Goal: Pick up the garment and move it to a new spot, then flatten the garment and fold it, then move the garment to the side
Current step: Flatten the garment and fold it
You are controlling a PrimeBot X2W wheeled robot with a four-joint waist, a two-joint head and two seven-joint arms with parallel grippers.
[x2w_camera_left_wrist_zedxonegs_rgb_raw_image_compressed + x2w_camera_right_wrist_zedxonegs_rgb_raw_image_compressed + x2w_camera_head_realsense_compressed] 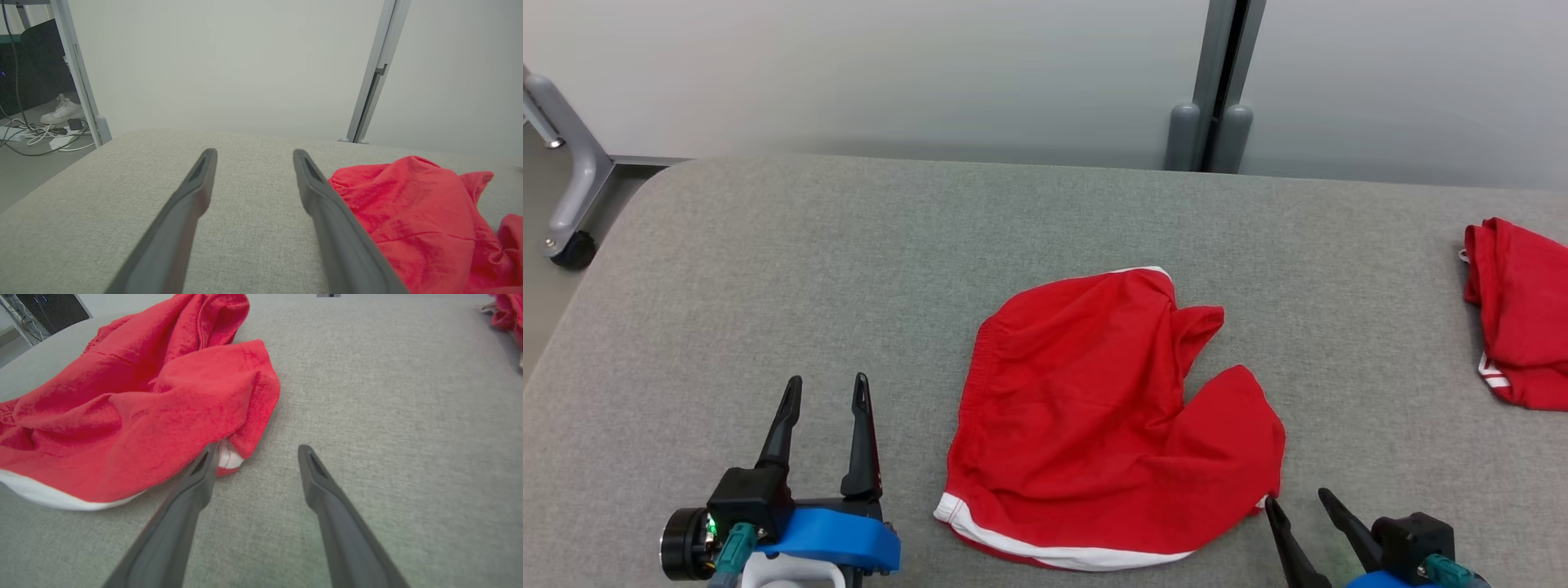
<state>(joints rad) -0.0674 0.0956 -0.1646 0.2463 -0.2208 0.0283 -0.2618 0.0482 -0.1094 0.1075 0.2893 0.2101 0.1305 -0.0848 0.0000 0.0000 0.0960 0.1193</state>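
Crumpled red fabric shorts with white hem trim (1094, 425), lying mid grey upholstered counter (768, 269), not yet flattened. Flanked by left gripper (827, 380) and right gripper (1295, 496), fingers spread and empty, the right's just beside the hem corner, probably staged for lifting. Second red bundle (1519, 318) parked far right.

The red shorts (1094, 416) with white trim are lying rumpled and partly folded over in the middle of the gray desk (768, 269).
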